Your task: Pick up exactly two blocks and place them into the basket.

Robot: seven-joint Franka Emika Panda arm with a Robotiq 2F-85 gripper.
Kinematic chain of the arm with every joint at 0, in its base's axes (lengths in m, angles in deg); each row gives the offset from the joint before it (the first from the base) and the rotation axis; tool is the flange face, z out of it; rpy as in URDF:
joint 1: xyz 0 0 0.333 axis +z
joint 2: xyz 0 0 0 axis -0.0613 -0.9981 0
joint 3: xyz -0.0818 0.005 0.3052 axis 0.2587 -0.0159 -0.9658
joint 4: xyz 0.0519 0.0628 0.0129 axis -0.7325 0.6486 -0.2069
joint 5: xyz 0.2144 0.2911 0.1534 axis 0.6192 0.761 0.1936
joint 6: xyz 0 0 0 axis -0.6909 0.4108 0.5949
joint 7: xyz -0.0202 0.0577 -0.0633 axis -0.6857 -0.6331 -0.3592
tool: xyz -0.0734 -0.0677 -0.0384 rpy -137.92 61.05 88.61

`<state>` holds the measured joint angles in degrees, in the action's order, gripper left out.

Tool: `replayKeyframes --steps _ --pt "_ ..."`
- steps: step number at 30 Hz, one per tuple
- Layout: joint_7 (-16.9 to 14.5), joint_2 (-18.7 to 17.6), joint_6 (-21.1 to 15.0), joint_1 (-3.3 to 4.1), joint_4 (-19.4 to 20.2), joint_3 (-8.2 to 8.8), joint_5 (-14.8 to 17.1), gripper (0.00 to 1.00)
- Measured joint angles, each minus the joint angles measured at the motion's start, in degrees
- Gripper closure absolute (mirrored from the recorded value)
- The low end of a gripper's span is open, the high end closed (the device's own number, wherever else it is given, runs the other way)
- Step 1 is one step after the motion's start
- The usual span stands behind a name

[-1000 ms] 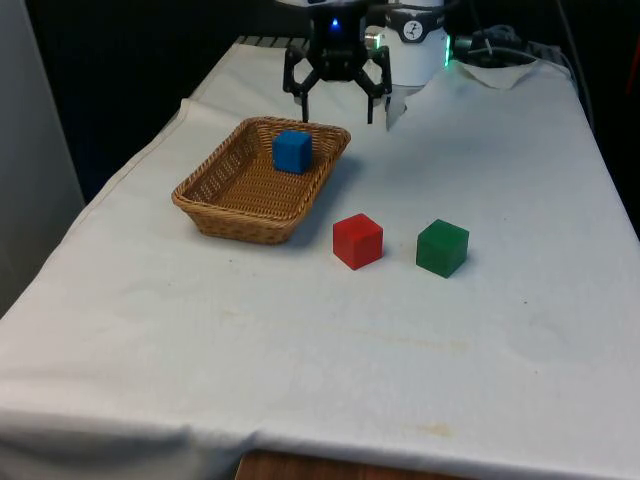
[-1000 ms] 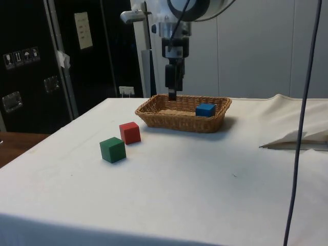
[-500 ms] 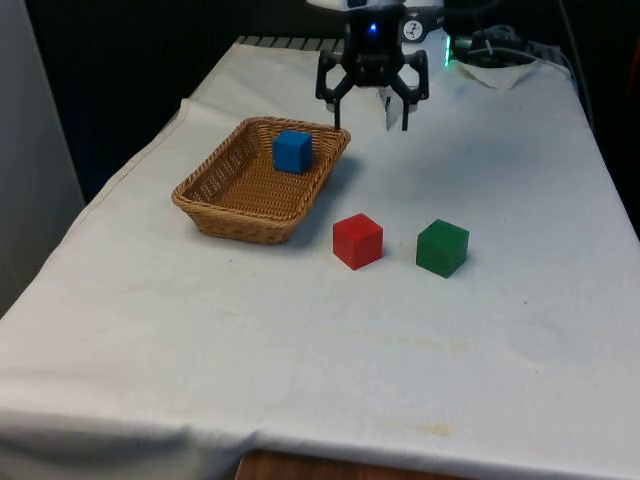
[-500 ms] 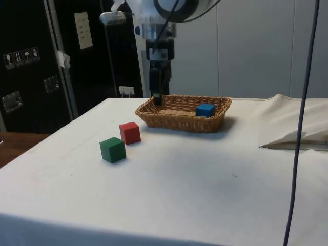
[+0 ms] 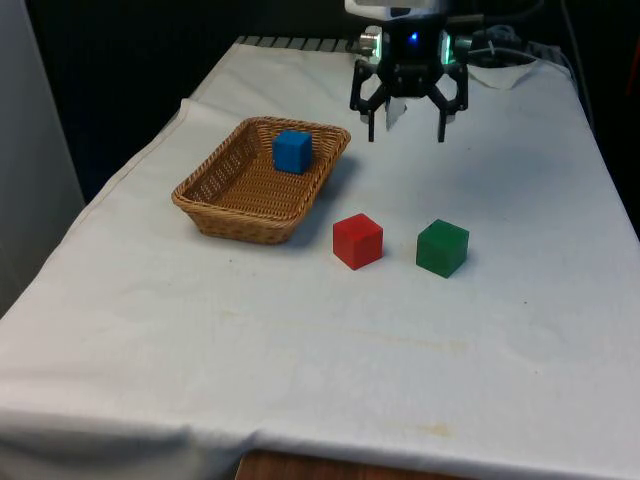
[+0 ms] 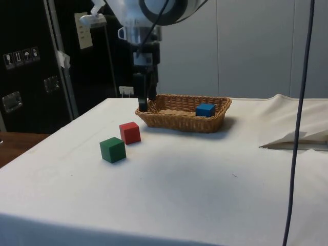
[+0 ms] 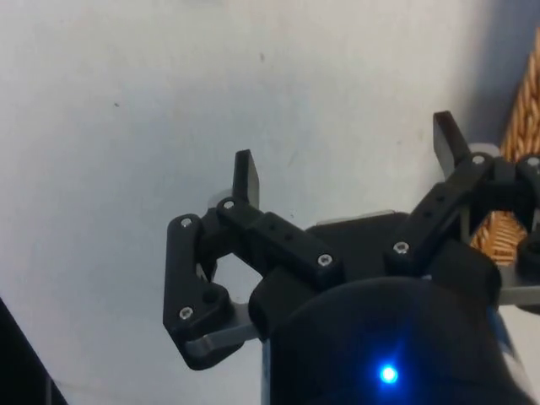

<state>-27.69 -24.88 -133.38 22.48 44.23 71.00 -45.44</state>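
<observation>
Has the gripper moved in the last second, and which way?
Yes. The open gripper has gone toward the front view's right, from above the basket rim to beyond it, behind the green block.

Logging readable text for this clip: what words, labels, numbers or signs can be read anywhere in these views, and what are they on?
None can be read.
Pale notice on the dark cabinets, side view: print too small to read.
Small square stickers on the same cabinets: pictograms only, too small to make out.
Blue block, red block, green block and basket: no markings.
</observation>
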Motion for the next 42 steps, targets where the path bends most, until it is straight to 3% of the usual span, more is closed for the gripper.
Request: replayKeyframes --steps 25,42 --pt "6.9 -9.6 2.3 0.34 -12.4 -7.1 0.0 0.0" --pt "7.5 -17.5 2.4 0.23 -17.8 -7.68 0.2 0.0"
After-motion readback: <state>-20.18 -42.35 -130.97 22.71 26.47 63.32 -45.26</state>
